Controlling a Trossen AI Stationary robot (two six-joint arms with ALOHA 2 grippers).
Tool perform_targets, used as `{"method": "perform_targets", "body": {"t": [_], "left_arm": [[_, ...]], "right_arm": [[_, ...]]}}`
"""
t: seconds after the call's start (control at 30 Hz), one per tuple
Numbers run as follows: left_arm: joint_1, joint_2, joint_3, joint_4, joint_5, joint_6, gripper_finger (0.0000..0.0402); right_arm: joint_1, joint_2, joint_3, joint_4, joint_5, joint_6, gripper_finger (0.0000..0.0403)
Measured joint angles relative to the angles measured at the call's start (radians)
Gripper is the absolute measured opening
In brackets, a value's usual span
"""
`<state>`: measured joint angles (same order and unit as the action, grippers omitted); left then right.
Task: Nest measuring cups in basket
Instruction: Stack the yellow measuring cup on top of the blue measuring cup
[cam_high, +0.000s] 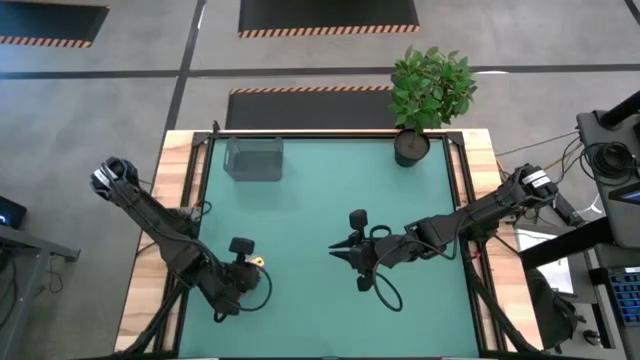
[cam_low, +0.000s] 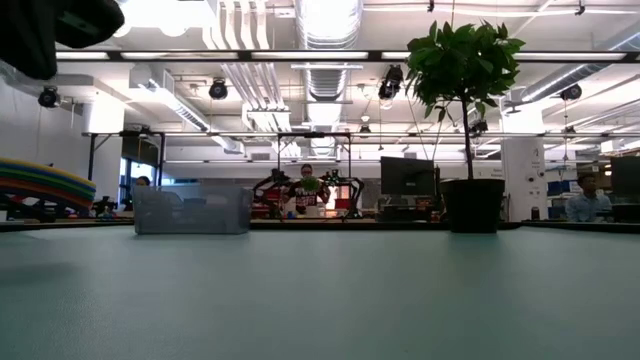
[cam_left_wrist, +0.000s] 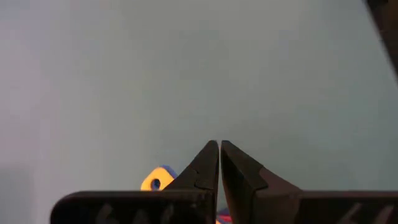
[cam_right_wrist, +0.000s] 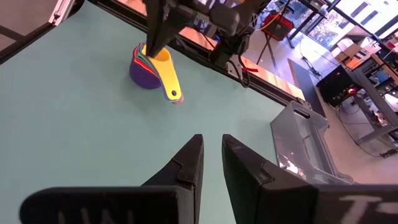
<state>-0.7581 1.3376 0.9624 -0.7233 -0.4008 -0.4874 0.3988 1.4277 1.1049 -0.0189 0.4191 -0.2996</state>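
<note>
While our left gripper (cam_right_wrist: 151, 45) pinches the nested measuring cups (cam_right_wrist: 152, 70) and our right gripper (cam_right_wrist: 211, 163) hovers slightly parted, we judge them light, stiff, slippery, best gripped by their handles.

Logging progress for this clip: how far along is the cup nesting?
Done: the coloured plastic measuring cups sit nested in one stack. In hand: the left tool, shut, is at that stack. Left: the grey see-through basket holds no cups. Right tool waits mid-table.
</note>
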Motion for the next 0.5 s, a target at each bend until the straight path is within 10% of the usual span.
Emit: {"method": "perform_targets", "body": {"t": [0.5], "left_arm": [[0.088, 0.227, 0.026, -0.041, 0.097, 0.061, 0.0]], "right_arm": [[0.0, 0.0, 0.0, -0.005, 0.0, 0.0, 0.0047]]}}
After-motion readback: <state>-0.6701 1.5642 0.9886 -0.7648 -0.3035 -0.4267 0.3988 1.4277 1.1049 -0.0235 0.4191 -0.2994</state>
